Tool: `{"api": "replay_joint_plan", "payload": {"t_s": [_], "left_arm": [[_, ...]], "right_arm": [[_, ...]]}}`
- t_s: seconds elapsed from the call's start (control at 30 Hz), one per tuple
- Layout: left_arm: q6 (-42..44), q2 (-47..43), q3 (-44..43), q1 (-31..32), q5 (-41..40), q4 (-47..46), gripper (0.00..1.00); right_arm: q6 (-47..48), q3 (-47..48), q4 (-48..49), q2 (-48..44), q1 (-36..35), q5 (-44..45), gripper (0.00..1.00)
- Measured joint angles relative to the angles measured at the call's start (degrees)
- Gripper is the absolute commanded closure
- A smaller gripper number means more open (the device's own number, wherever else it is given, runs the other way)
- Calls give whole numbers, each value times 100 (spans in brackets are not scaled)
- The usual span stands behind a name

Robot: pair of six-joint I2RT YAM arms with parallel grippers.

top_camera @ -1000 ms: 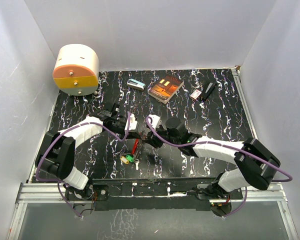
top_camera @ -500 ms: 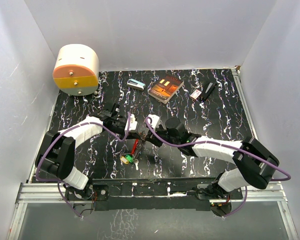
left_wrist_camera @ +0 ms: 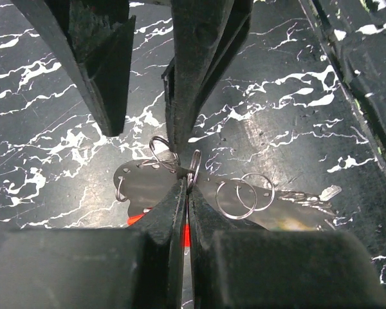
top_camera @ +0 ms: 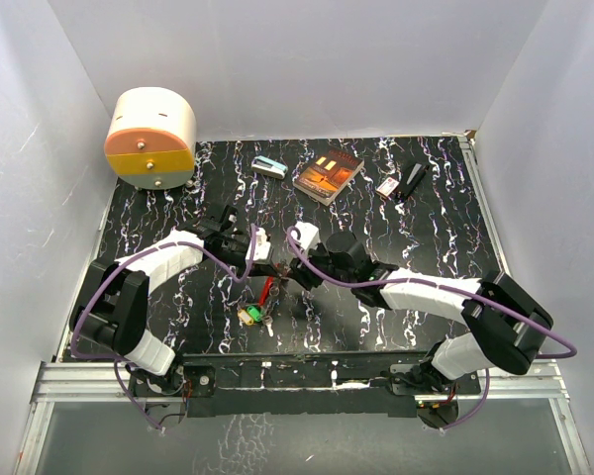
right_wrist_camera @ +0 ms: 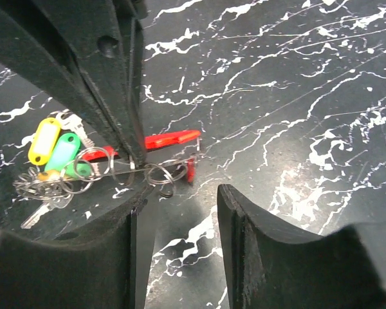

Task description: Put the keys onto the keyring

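Note:
The keys (top_camera: 252, 315) with yellow and green heads lie on the black marbled table (top_camera: 416, 247), and a red-headed key (top_camera: 267, 290) hangs between them and the grippers. My left gripper (top_camera: 273, 268) is shut on a wire keyring (left_wrist_camera: 194, 168), just above the table (left_wrist_camera: 276, 116); its jaws (left_wrist_camera: 185, 183) are pressed together. More rings (left_wrist_camera: 237, 198) and metal key blades (left_wrist_camera: 141, 183) lie below. My right gripper (top_camera: 295, 270) is open beside it. In the right wrist view its jaws (right_wrist_camera: 180, 203) stand apart next to a ring (right_wrist_camera: 161, 174), with the yellow (right_wrist_camera: 44, 138), green (right_wrist_camera: 63, 153) and red (right_wrist_camera: 174, 138) heads beyond.
A round cream-and-orange container (top_camera: 150, 139) stands at the back left. A small teal-and-white box (top_camera: 268, 166), a book (top_camera: 328, 174), a small red-and-white box (top_camera: 387, 186) and a black object (top_camera: 413, 181) lie along the back. White walls enclose the table.
My right gripper has shifted slightly toward the back. The left gripper has kept its hold on the keyring.

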State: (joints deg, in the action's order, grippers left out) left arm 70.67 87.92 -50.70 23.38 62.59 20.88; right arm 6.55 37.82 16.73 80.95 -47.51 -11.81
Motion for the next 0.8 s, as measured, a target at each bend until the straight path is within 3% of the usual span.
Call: {"api": "replay_joint_plan", "payload": {"t_s": [0.4,0.8], "left_arm": [[-1257,81,2,0,264,-619,100],[-1720,83,7,0,284,-883,100]], "right_arm": [[-68,-367,107,-960,0,374,60],[-413,-389,155,-1080,0,-153,62]]}}
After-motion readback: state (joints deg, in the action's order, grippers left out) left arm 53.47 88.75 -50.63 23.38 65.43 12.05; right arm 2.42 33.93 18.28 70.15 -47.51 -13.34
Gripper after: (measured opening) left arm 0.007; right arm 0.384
